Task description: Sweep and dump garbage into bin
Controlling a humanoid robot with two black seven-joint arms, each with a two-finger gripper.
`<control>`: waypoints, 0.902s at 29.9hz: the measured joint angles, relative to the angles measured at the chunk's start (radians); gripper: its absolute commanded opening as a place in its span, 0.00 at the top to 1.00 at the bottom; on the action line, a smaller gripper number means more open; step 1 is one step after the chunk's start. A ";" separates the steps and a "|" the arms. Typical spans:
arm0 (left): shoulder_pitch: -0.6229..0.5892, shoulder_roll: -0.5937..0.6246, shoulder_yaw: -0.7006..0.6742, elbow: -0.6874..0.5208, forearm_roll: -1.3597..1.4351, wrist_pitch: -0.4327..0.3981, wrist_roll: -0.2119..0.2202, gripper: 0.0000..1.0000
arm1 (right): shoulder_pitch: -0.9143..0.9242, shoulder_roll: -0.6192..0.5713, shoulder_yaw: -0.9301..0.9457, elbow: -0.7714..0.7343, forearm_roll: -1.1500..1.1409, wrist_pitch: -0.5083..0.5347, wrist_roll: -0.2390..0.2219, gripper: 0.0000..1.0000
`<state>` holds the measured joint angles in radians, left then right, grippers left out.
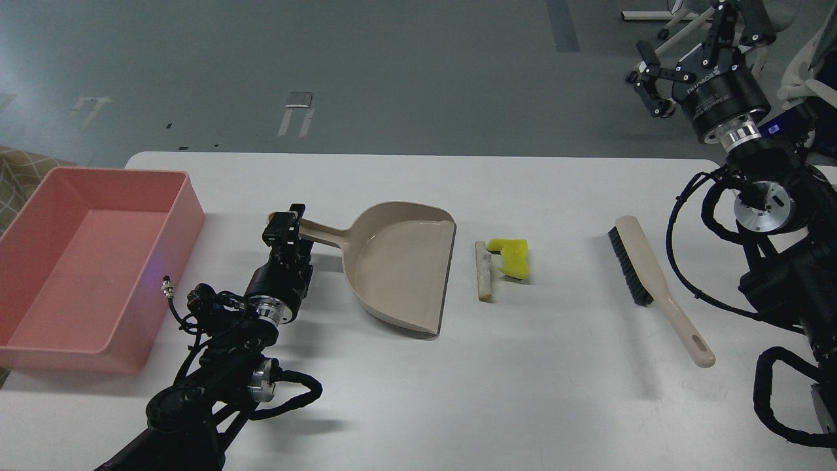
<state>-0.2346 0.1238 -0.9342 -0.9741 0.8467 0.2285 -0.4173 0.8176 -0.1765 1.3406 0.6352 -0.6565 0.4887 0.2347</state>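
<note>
Garbage is lying right of the centre of the white surface: the off-white stick is stretching near to far, and the yellow spongy scrap is sitting just beside it on its right, at the stick's far end. Both are resting a short way off the open lip of the beige dustpan, whose mouth is facing right toward them, so a push from the right would be carrying them straight in; that seems to be why the pan is lying this way round.

Its handle is pointing left and a little far, and the left claw is sitting at the handle's end, fingers on either side of it. Whether the fingers are actually pinching the handle or only framing it, I cannot tell from this dark, end-on angle.

Over on the right, the beige brush is lying untouched, bristles facing left toward the scraps and handle trailing near and right, ready for a leftward sweep. The right claw is hanging high at the far right, well apart from the brush, fingers spread wide and holding nothing.

At the left edge the pink bin is waiting empty, just beyond the left arm, handy for tipping the pan once it is loaded
</note>
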 measured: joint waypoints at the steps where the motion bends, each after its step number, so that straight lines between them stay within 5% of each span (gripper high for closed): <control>1: -0.002 -0.001 0.000 0.004 0.000 0.000 0.000 0.32 | 0.000 0.000 0.000 0.000 0.000 0.000 0.000 0.00; 27: -0.038 -0.017 0.002 0.043 -0.002 -0.002 0.002 0.46 | 0.002 -0.001 0.000 -0.001 0.000 0.000 0.000 0.00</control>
<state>-0.2730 0.1070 -0.9326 -0.9314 0.8452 0.2270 -0.4158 0.8192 -0.1777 1.3408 0.6346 -0.6565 0.4887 0.2347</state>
